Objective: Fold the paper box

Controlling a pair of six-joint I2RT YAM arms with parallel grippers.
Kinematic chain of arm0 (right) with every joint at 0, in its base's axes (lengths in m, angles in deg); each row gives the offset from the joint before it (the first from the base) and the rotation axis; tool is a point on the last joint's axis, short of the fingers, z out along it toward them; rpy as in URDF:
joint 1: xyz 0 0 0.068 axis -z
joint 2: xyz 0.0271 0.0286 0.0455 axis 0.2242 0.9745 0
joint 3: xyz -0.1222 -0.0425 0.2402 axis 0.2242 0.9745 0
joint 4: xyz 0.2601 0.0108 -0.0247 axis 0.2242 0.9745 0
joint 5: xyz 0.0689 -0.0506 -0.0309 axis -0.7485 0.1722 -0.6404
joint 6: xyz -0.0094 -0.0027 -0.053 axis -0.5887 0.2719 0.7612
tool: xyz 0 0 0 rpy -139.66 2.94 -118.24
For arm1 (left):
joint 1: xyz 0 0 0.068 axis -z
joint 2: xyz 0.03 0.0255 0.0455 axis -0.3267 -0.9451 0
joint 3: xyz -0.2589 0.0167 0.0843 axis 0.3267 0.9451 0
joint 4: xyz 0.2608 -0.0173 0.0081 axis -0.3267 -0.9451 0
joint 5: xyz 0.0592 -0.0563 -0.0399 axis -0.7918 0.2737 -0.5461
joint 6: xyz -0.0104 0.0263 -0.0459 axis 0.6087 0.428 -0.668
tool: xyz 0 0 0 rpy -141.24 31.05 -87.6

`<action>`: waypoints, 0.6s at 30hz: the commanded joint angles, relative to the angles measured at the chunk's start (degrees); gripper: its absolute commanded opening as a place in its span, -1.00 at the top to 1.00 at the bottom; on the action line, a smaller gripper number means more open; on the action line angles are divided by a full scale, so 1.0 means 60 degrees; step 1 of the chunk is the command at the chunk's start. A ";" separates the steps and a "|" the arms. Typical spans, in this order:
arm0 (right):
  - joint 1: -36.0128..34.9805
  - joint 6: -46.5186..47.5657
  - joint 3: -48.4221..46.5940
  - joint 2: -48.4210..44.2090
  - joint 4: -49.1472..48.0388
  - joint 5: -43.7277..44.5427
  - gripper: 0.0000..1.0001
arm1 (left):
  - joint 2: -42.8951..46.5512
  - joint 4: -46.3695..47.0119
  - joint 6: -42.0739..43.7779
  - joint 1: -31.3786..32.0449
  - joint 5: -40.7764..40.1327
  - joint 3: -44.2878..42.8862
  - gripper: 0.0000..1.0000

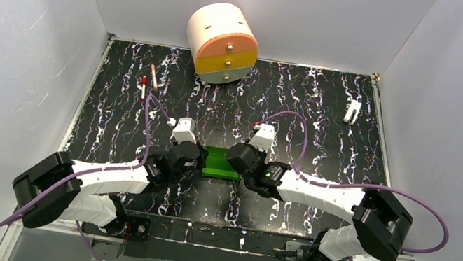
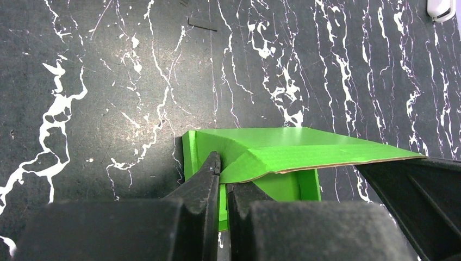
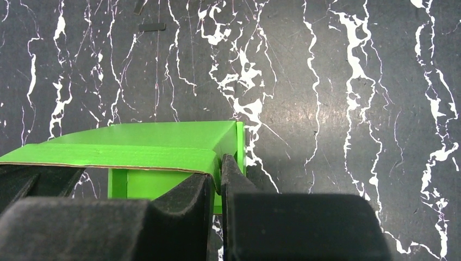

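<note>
Starting on the left, the left gripper [image 2: 223, 182] is pinched tight on the box [image 1: 221, 164], with nothing but thin green card between its jaws. It has the corner of the flap [image 2: 304, 147] at the box's 9 o'clock end.

The box sits mid-table [image 1: 330, 119], just ahead of the arms. Its long axis runs 9 to 3 o'clock in the top view, so it's strung straight between the two grippers and neither arm is nearer. From the left wrist it lies off to the right, from the right wrist off to the left. The flap arches over the open tray underneath (not pressed flat yet, as far as I can see).

The right gripper [image 3: 217, 176] is at the 3 o'clock end, jaws almost together with a slim slit between them. The flap's other corner runs into that slit, but I honestly can't tell if it's actually biting the card. My guess is the next move hinges on both ends of that flap going down evenly along the long axis.
</note>
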 commanded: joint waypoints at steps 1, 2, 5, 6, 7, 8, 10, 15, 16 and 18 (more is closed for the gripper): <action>-0.0137 -0.0069 0.0357 -0.0304 0.0938 0.0286 0.65 | 0.0150 -0.0648 -0.0239 0.0085 -0.0604 0.0541 1.00; -0.0148 0.0024 0.0383 -0.0414 0.0938 0.0268 0.60 | 0.0205 -0.0629 -0.0165 0.0095 -0.0656 0.0584 1.00; -0.0149 0.0375 0.0458 -0.0905 0.0870 0.0105 0.44 | 0.0255 -0.0587 0.0085 0.0096 -0.0758 0.0667 1.00; -0.0151 0.0543 0.0495 -0.1101 0.0803 0.0033 0.38 | 0.0231 -0.0533 0.0207 0.0095 -0.0745 0.0660 1.00; -0.0161 0.0725 0.0521 -0.1291 0.0749 -0.0040 0.30 | 0.0202 -0.0462 0.0345 0.0108 -0.0714 0.0657 1.00; -0.0143 0.0858 0.0550 -0.1506 0.0731 -0.0137 0.22 | 0.0173 -0.0432 0.0446 0.0097 -0.0679 0.0639 1.00; -0.0150 0.1150 0.0570 -0.1939 0.0705 -0.0363 0.05 | 0.0145 -0.0486 0.0518 0.0104 -0.0657 0.0590 0.99; -0.0149 0.2252 0.0683 -0.3006 0.0556 -0.0786 -0.29 | 0.0601 -0.0742 0.0859 0.0096 -0.0520 0.0511 0.72; -0.0149 0.2563 0.0669 -0.3191 0.0518 -0.0820 -0.36 | 0.0750 -0.0800 0.0970 0.0095 -0.0514 0.0479 0.69; -0.0136 0.3296 0.0586 -0.3506 0.0497 -0.0851 -0.57 | 0.1085 -0.1025 0.1130 0.0099 -0.0526 0.0380 0.66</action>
